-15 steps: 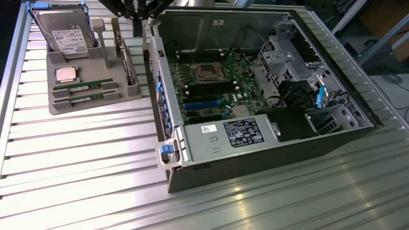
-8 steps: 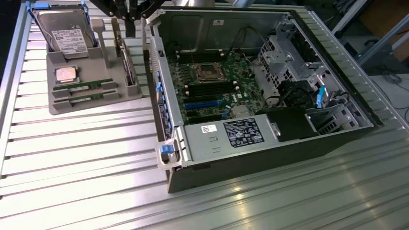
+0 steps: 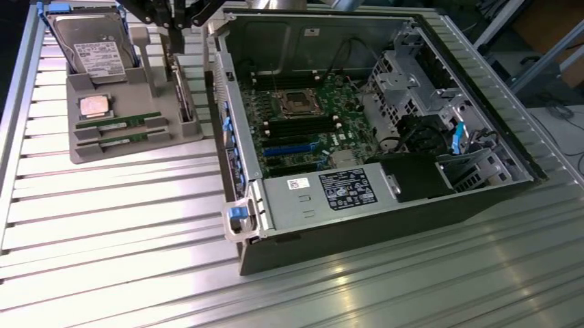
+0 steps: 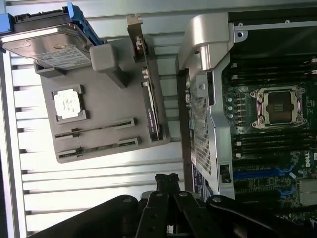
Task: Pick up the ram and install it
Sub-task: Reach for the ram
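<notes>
Black gripper hangs with its two fingers pressed together and nothing between them. Off to the side, a long thin green ram stick lies in a slot of the grey plastic tray. A second green ram stick lies just beside it.

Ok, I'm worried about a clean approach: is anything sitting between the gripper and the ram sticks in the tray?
An upright card in the tray does. Both ram sticks lie uncovered in the grey tray, and the shut gripper hangs near the tray's right side, by the computer case.
</notes>
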You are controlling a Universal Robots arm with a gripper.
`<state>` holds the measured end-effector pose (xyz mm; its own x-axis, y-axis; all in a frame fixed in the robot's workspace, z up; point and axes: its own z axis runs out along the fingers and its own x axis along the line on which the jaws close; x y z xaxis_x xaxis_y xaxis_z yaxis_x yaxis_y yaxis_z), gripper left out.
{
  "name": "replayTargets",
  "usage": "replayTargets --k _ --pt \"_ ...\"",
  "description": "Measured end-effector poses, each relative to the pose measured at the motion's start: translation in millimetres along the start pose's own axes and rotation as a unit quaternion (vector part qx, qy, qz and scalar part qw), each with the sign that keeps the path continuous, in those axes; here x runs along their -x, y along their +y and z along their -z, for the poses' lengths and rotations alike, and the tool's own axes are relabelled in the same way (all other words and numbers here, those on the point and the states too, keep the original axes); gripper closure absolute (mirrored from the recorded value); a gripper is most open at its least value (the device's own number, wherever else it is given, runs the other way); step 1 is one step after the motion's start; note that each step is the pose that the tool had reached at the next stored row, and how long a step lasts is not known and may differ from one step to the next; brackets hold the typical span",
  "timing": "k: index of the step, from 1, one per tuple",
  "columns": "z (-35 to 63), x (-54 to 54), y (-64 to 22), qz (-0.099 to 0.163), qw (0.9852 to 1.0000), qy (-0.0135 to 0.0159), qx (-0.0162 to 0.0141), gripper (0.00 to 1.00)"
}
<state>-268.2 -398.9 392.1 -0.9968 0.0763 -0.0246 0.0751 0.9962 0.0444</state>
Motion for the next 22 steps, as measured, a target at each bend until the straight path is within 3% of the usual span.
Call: replayTargets --k 22 --pt "0.7 -25.0 -1.9 0.0 1.0 0.0 0.0 0.89"
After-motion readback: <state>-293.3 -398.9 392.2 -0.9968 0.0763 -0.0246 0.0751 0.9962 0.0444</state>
